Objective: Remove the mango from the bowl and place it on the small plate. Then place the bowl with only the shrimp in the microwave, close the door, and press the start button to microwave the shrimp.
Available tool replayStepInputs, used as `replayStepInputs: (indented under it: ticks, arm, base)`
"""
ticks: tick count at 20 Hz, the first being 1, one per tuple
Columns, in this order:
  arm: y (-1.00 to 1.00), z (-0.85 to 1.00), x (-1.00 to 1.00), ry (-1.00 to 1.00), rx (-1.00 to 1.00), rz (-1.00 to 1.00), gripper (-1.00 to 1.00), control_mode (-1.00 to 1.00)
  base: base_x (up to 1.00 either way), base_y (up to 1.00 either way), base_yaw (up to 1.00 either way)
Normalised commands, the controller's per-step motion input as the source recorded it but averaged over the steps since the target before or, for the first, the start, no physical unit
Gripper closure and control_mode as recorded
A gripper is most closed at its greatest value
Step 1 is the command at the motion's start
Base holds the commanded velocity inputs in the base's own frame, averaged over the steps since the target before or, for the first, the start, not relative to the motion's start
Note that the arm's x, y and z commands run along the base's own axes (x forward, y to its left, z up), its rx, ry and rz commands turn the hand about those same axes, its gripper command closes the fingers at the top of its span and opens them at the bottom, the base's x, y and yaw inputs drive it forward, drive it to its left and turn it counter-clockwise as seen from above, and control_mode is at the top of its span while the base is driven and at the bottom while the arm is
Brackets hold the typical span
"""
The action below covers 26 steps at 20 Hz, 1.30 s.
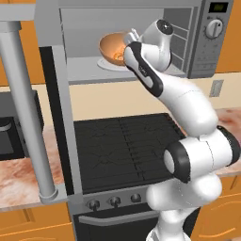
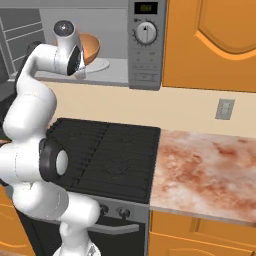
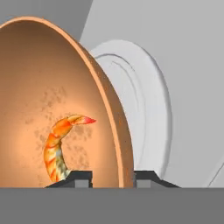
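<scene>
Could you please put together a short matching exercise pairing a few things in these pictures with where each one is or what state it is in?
Things:
1. curled orange shrimp
2. round orange-tan wooden bowl
3. wide grey-framed microwave door
4. white round turntable disc

Place or state:
A. swung open to the left
B. lying inside the bowl
C. lying on the floor of the microwave cavity
D. inside the microwave, its rim between the gripper's fingertips

Pairs: 1-B, 2-D, 3-A, 4-C

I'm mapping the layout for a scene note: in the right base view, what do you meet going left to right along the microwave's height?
Gripper → bowl → microwave's control panel → orange cabinet door.
</scene>
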Motion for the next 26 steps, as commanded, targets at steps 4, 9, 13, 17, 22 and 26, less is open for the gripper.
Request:
replayStepInputs:
  ticks: [4, 9, 13, 17, 22, 26]
  arm:
    - [0.00, 0.00, -0.81, -0.41, 0.00, 0.02, -1.00, -1.00]
    - [-0.07, -0.07, -1.00, -0.51, 0.00, 0.00, -1.00, -1.00]
    - [-0.04, -0.69, -1.00, -0.41, -0.30, 0.04, -1.00, -1.00]
    - [0.04, -1.00, -0.21, 0.00, -0.43, 0.06, -1.00, -1.00]
    - [0.04, -0.19, -0.97, -0.27, -0.46, -0.02, -1.00, -1.00]
    - [0.48, 0.00, -0.84, -0.26, -0.42, -0.13, -1.00, -1.00]
  base:
    - [0.00, 0.00, 0.00]
    - [0.00, 0.00, 0.00]
    - [0.00, 0.00, 0.00]
    - [0.00, 0.00, 0.00]
    - [0.00, 0.00, 0.00]
    - [0.00, 0.00, 0.00]
